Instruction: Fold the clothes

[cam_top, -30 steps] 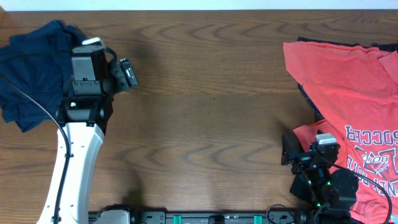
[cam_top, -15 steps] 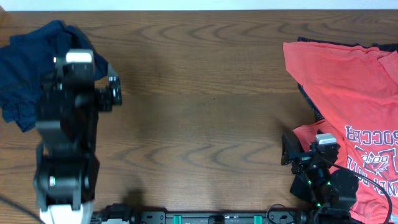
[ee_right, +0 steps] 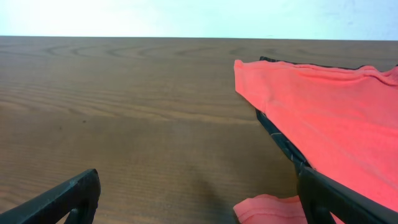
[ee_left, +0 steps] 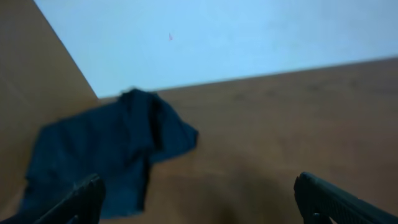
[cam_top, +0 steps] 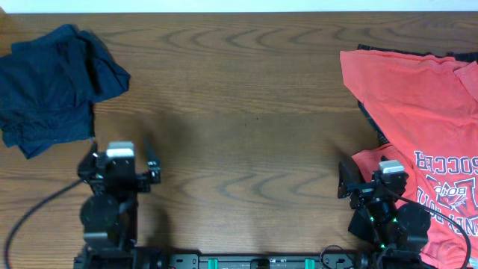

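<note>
The table (cam_top: 246, 134) is carrying one coral-red shirt (cam_top: 426, 97) at 3 o'clock and one navy heap (cam_top: 52, 90) at 10 o'clock. My left jaws and right jaws are gaping wide, gripping nothing. My left arm (cam_top: 108, 217) is sitting at 7 o'clock, having pulled back off the navy heap. My right arm (cam_top: 385, 202) is staying put.

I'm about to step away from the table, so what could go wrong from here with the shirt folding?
The navy shirt lies bunched at the far left corner of the table, so a pull from the open left tool might drag it off the edge. The coral-red shirt overlaps a dark garment beneath; the open right tool may pinch several layers together. The right arm sits over coral-red fabric and could snag it when it moves.
</note>
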`<state>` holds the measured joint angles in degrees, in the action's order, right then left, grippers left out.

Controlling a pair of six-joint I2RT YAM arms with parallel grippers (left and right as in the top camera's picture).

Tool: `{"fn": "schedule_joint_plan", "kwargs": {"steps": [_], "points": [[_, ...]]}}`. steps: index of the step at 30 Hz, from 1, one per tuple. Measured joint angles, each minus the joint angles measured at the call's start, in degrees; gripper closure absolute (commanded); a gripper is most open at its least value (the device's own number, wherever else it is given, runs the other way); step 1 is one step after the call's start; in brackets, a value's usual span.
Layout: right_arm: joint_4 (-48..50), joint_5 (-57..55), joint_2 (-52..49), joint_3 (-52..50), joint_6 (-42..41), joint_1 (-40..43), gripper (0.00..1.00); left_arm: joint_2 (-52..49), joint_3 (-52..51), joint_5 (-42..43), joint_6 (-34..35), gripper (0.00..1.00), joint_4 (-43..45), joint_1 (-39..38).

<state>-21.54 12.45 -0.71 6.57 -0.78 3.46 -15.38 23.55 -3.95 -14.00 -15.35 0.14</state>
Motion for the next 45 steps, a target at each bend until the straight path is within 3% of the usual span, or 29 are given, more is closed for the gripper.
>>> {"fn": "schedule_joint_plan", "kwargs": {"steps": [8, 19, 33, 45], "points": [[0.0, 0.0, 0.0, 0.0, 0.0, 0.0, 0.01, 5.2, -11.6, 3.2, 0.0, 0.02, 0.7, 0.0], [0.0, 0.0, 0.0, 0.0, 0.0, 0.0, 0.01, 9.4, -18.0, 4.0, 0.0, 0.02, 3.9, 0.0], [0.0, 0.0, 0.0, 0.0, 0.0, 0.0, 0.01, 11.3, -18.5, 4.0, 0.3, 0.02, 4.4, 0.0], [0.0, 0.0, 0.0, 0.0, 0.0, 0.0, 0.01, 7.7, -18.5, 3.9, 8.4, 0.02, 4.4, 0.0]]}}
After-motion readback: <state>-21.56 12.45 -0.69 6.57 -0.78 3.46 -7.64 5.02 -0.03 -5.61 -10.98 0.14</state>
